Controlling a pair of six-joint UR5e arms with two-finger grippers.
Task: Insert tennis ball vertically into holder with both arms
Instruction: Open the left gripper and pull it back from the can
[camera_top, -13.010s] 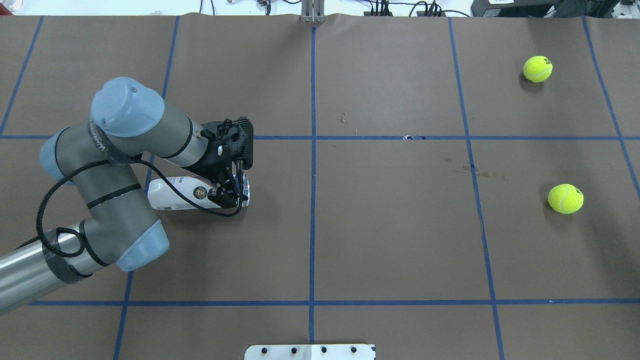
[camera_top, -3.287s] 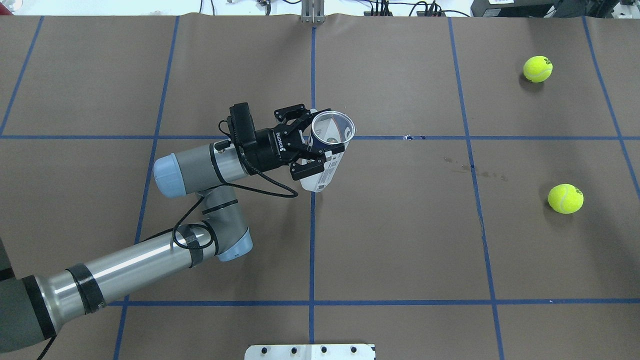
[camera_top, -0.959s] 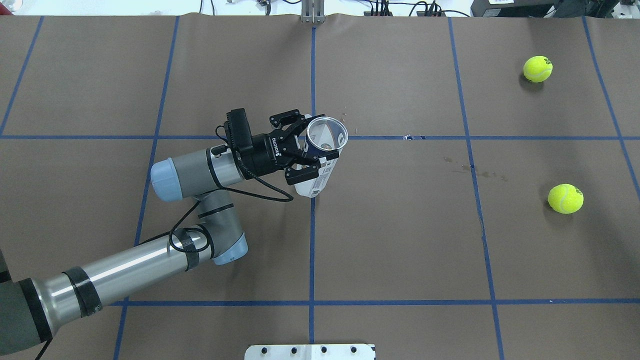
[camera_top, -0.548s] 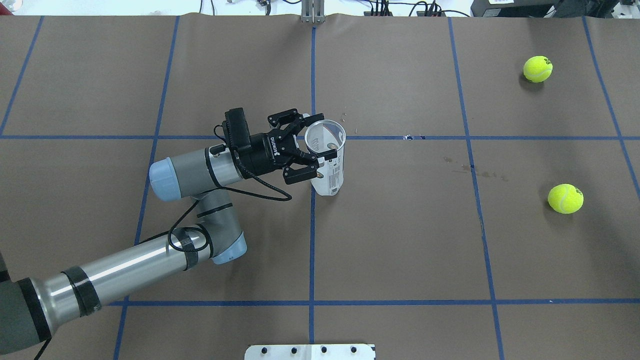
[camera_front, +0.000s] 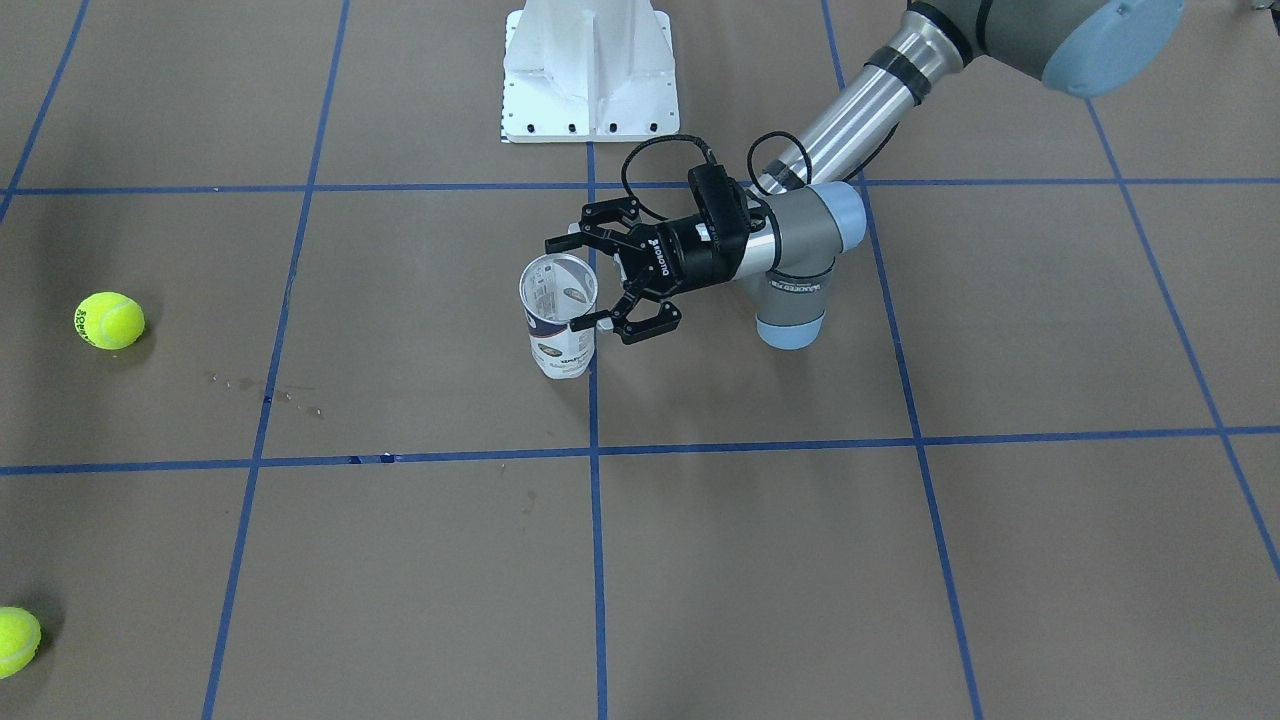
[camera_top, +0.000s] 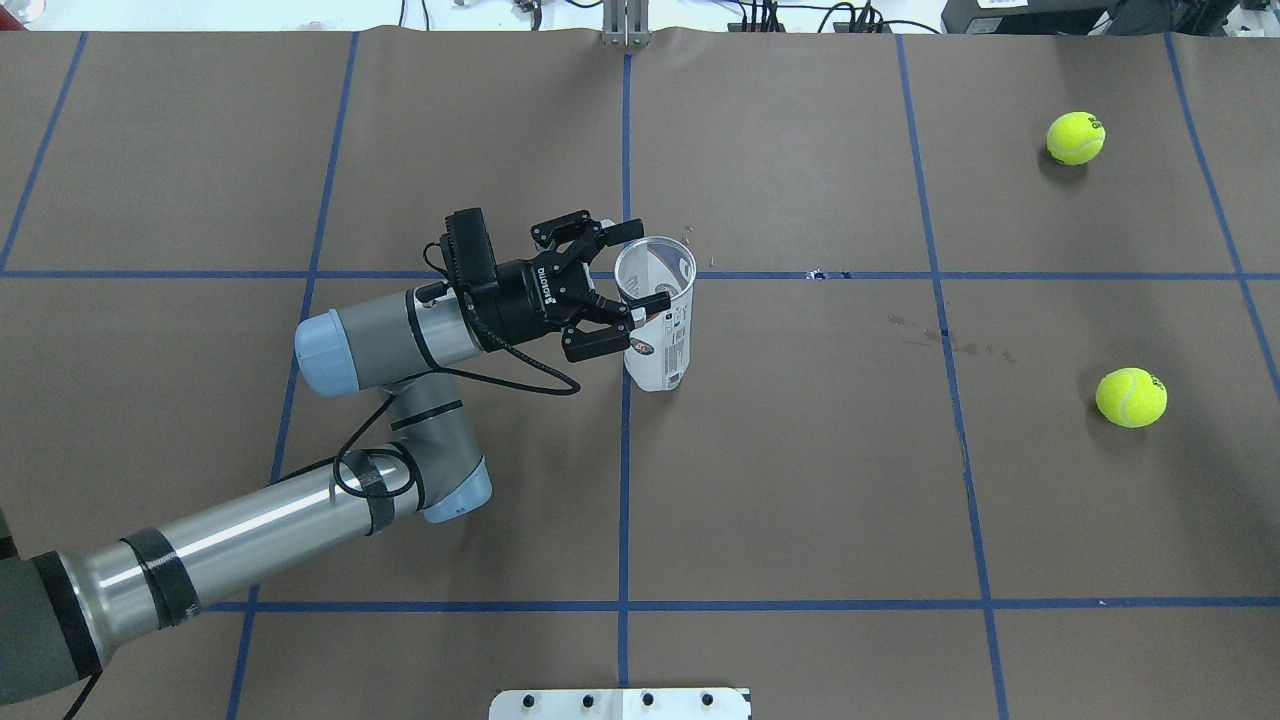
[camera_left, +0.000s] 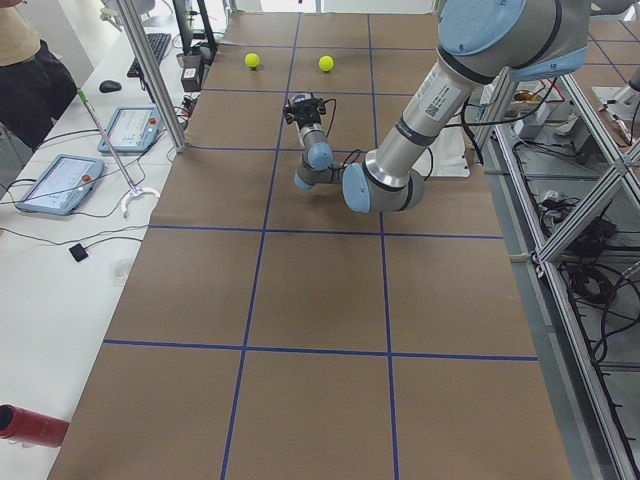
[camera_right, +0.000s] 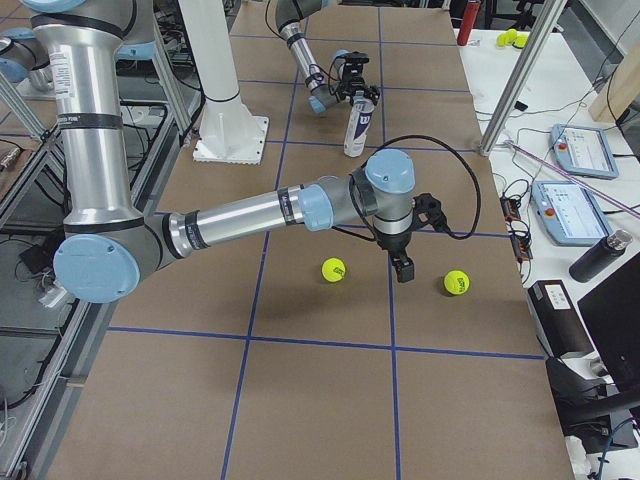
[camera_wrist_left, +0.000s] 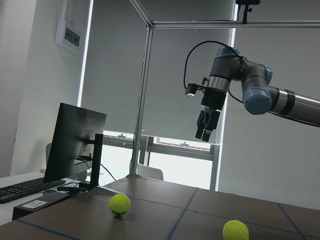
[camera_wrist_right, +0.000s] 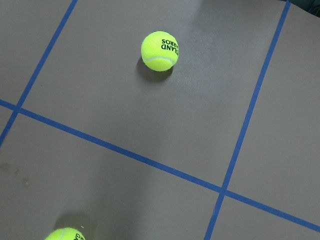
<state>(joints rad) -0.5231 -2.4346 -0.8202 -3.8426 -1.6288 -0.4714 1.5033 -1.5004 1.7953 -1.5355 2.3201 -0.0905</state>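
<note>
The holder (camera_top: 660, 335), a clear can with a navy-and-white label, stands upright and open-topped on the table near the centre line; it also shows in the front view (camera_front: 560, 325) and the right view (camera_right: 358, 120). My left gripper (camera_top: 645, 265) is open, its fingers on either side of the holder's top, not clamping it (camera_front: 572, 283). Two yellow tennis balls (camera_top: 1075, 137) (camera_top: 1131, 397) lie far right. My right gripper (camera_right: 402, 268) hangs above the table between them, empty; I cannot tell whether it is open or shut. It shows small in the left wrist view (camera_wrist_left: 206, 125).
The white pedestal base (camera_front: 590, 70) stands at the robot's edge of the table. Blue tape lines grid the brown table. The right wrist view shows one ball (camera_wrist_right: 160, 51) and part of the other (camera_wrist_right: 62, 234) on the table below.
The left arm lifted the holder from lying on its side, carried it to the centre, stood it upright from a tilt, then opened its fingers. The balls have not moved.
</note>
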